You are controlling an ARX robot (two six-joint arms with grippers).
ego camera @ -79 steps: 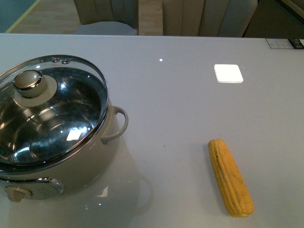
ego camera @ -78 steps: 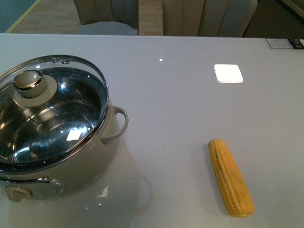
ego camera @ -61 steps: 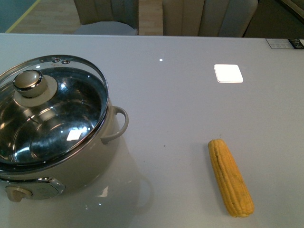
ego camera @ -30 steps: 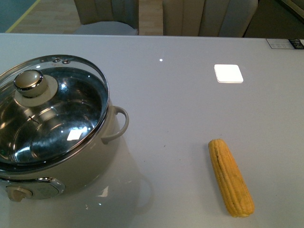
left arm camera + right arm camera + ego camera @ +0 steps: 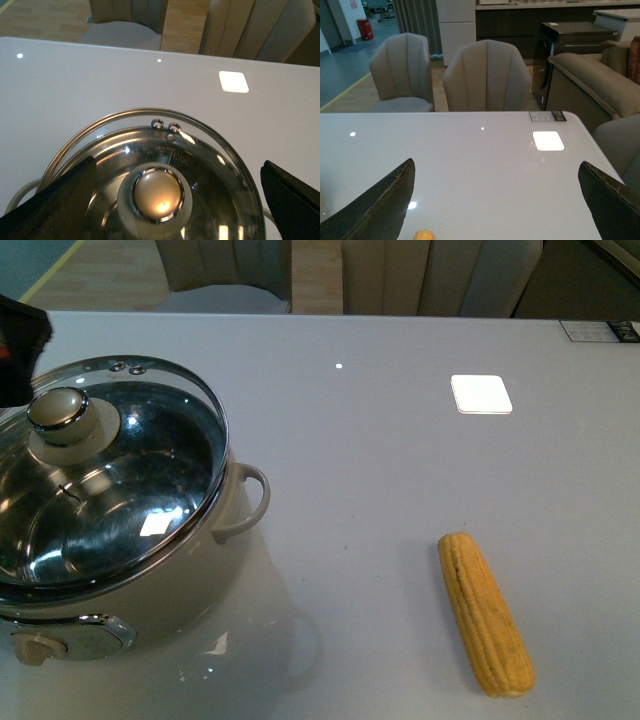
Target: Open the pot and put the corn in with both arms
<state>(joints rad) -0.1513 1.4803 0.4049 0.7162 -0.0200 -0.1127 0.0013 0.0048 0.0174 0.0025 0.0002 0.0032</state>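
The pot (image 5: 180, 585) is cut off by the front view's left edge, and its glass lid (image 5: 210, 165) runs off the bottom of the left wrist view. The left gripper (image 5: 178, 162) shows only as two dark finger wedges in that view's corners, set wide apart, and as a black scrap at the front view's left edge. The right gripper (image 5: 496, 167) is likewise two cropped wedges. Only the tip of the corn (image 5: 424, 235) enters the right wrist view. A label (image 5: 600, 331) at the far right of the table (image 5: 380, 460) is too small to read.
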